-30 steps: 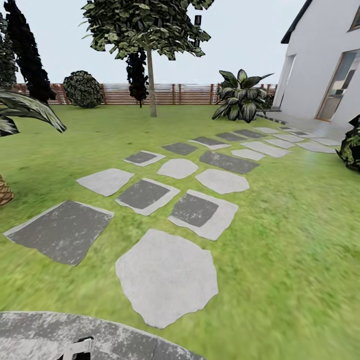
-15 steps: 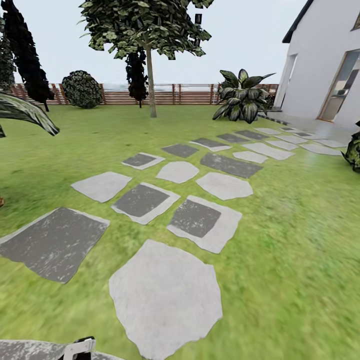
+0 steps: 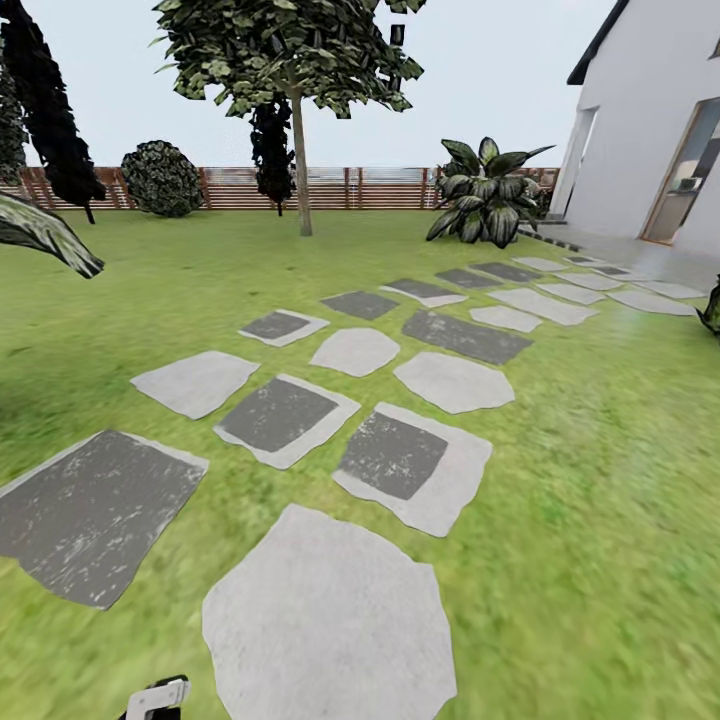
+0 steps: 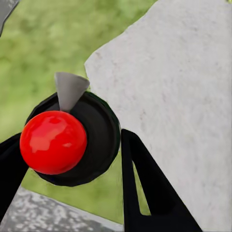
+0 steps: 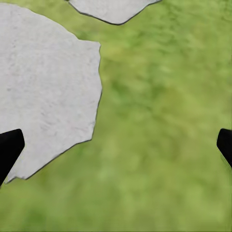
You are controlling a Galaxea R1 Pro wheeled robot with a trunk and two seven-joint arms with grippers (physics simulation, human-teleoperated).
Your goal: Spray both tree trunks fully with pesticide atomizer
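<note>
In the left wrist view, the pesticide atomizer (image 4: pixel 72 140) is a black round body with a red ball top and a grey cone nozzle. My left gripper (image 4: pixel 72 166) is shut on it, with a black finger (image 4: pixel 145 188) on each side, above grass and a pale stepping stone. A small white-and-black part (image 3: pixel 158 697) shows at the head view's bottom edge. My right gripper (image 5: pixel 116 147) hangs open over the lawn with nothing between its fingers. Far ahead stands one tree (image 3: pixel 290 50) with a thin-looking bare trunk (image 3: pixel 300 170), in front of the fence.
Grey stepping stones (image 3: pixel 330 620) run across the lawn toward a white house (image 3: pixel 640 120) at the right. A brown slat fence (image 3: pixel 390 188) closes the back. A broad-leafed plant (image 3: pixel 485 195), a round bush (image 3: pixel 163 178) and black column trees (image 3: pixel 50 100) stand along it.
The whole head view has moved forward: the stones slide toward the bottom edge, and the palm frond and dark shrub slip out at the sides. The garden's things stay put.
</note>
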